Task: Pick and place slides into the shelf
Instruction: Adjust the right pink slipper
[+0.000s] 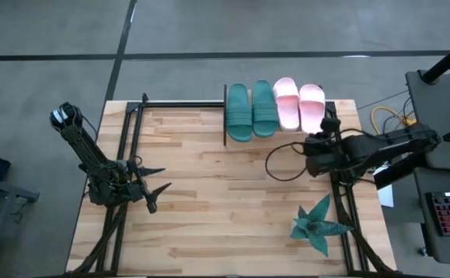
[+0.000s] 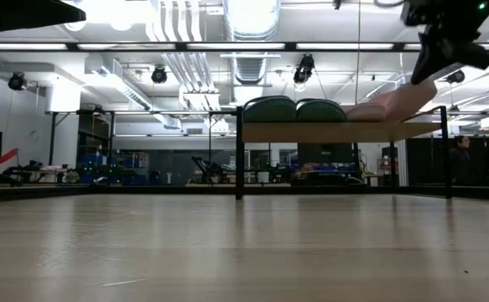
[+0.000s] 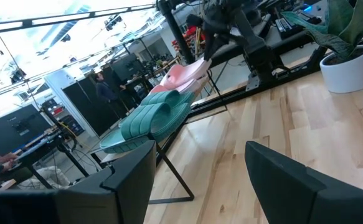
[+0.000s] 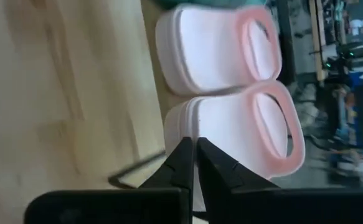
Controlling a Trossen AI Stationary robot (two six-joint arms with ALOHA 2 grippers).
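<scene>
In the low view the small light wood shelf with thin black metal uprights (image 2: 336,132) is seen edge-on, so only the rounded tops of the two dark teal foam slides (image 2: 294,110) and a slanted edge of a pale pink foam slide (image 2: 395,105) show above the board. The right end effector (image 2: 445,38) is partly cut off at that view's upper edge. From overhead, all four slides sit side by side on the shelf (image 1: 228,116) at the far edge of the light wooden table (image 1: 209,201): the teal pair (image 1: 251,110) on the left, the pink pair (image 1: 299,105) on the right.

The right end effector (image 1: 329,126) hovers at the near end of the rightmost pink slide. In its wrist view the two dark fingers (image 4: 182,165) are pressed together with nothing between them, their tips just over the near edge of that slide (image 4: 237,140); whether they touch it is hard to tell.

The left end effector (image 1: 155,188) waits well apart over the table's left side, its fingers (image 3: 296,183) spread and empty.

A teal spiky star-shaped plant (image 1: 317,224) in a white pot (image 3: 352,68) stands near the right front corner. A dark cable (image 1: 282,164) loops beside the right arm. A person (image 3: 104,89) stands in the room beyond.
</scene>
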